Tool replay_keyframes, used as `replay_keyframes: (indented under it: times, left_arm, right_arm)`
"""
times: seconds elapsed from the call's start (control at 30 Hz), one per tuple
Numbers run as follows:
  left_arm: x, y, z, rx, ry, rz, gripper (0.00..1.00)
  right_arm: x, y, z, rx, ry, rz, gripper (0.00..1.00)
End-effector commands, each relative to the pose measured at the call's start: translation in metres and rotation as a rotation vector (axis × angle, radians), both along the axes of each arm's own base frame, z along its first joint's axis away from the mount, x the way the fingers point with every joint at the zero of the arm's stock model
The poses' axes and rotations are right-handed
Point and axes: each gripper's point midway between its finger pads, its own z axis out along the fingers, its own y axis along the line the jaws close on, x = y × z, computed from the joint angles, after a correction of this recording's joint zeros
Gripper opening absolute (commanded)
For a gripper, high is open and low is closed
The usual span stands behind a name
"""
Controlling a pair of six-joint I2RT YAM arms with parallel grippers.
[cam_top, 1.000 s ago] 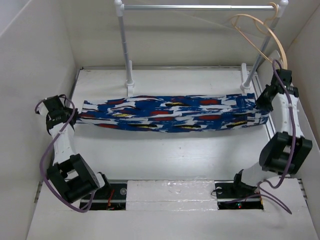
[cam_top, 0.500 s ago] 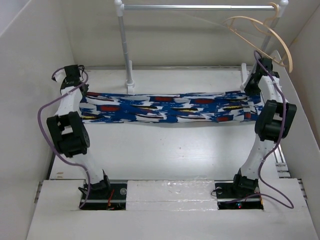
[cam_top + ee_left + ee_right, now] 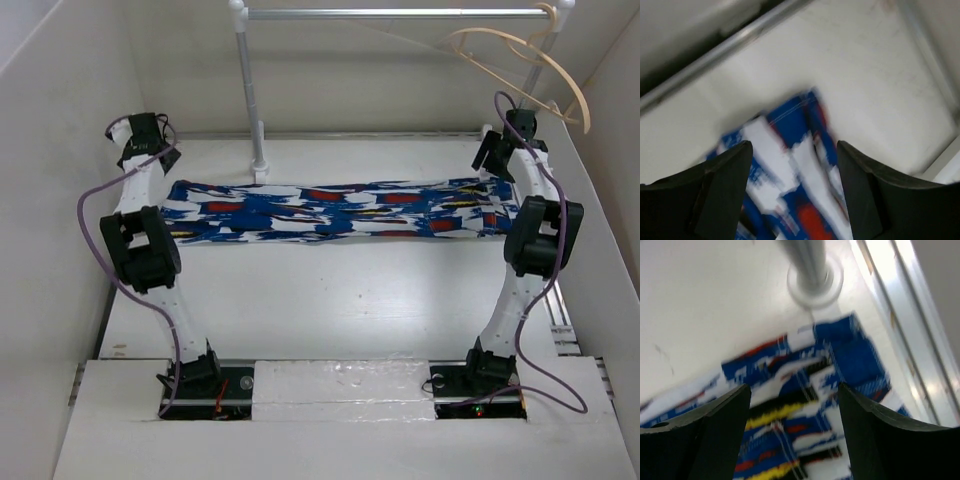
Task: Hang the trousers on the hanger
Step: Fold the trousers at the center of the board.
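Note:
The trousers (image 3: 340, 210), bright blue with white, red, black and yellow streaks, lie stretched out as a long band across the table. My left gripper (image 3: 143, 140) hovers above their left end, and in the left wrist view its open jaws (image 3: 795, 150) frame the cloth (image 3: 790, 170) without touching it. My right gripper (image 3: 505, 140) hovers above the right end, open (image 3: 795, 390) over the fabric (image 3: 805, 390). The pale wooden hanger (image 3: 520, 60) hangs from the right end of the rail, above and behind the right gripper.
A grey metal rail (image 3: 390, 14) spans the back on white posts (image 3: 250, 95). The right post's round foot (image 3: 815, 282) stands just beyond the trousers' right end. White walls close in on both sides, with metal tracks along the table edges (image 3: 910, 340).
Both grippers have opened and let go of the trousers' ends. Both arms carried the cloth toward the rail. The trousers now rest on the table.

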Motion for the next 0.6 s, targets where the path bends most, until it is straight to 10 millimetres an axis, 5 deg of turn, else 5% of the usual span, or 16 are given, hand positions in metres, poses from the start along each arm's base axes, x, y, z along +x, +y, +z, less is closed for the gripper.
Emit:
replay_keyframes:
  times: [0.0,0.03,0.1,0.13,0.17,0.2,0.27,0.33,0.47,0.57]
  left_arm:
    - [-0.067,-0.008,0.020,0.025,-0.009,0.028,0.64]
    - [-0.075,-0.018,0.013,-0.014,-0.022,0.020,0.63]
    - [-0.101,-0.022,-0.024,-0.103,0.013,0.038,0.56]
    - [-0.099,-0.032,-0.026,-0.171,-0.033,0.008,0.54]
    - [-0.100,-0.039,-0.034,-0.197,-0.031,-0.015,0.44]
    - [-0.106,-0.039,-0.051,-0.219,0.002,-0.015,0.40]
    - [-0.105,-0.044,-0.061,-0.245,0.026,-0.032,0.39]
    - [-0.101,-0.049,-0.069,-0.277,0.029,-0.046,0.39]
    - [-0.088,-0.061,-0.080,-0.358,0.016,-0.075,0.38]
    - [-0.085,-0.062,-0.099,-0.394,0.055,-0.054,0.30]
  right_arm:
    - [-0.007,0.031,0.048,-0.028,-0.131,0.113,0.76]
    - [-0.021,0.041,0.029,-0.011,-0.087,0.138,0.76]
    - [-0.034,0.050,0.040,0.011,-0.104,0.173,0.67]
    - [-0.040,0.062,0.036,0.037,-0.099,0.213,0.62]
    - [-0.053,0.077,0.018,0.074,-0.065,0.250,0.26]
    - [-0.057,0.080,0.027,0.074,-0.098,0.261,0.11]
    - [-0.078,0.091,0.009,0.110,-0.070,0.265,0.01]
    - [-0.084,0.103,0.015,0.136,-0.105,0.292,0.01]
    - [-0.104,0.136,0.000,0.186,-0.059,0.387,0.29]
    - [-0.114,0.156,-0.003,0.213,-0.057,0.435,0.35]
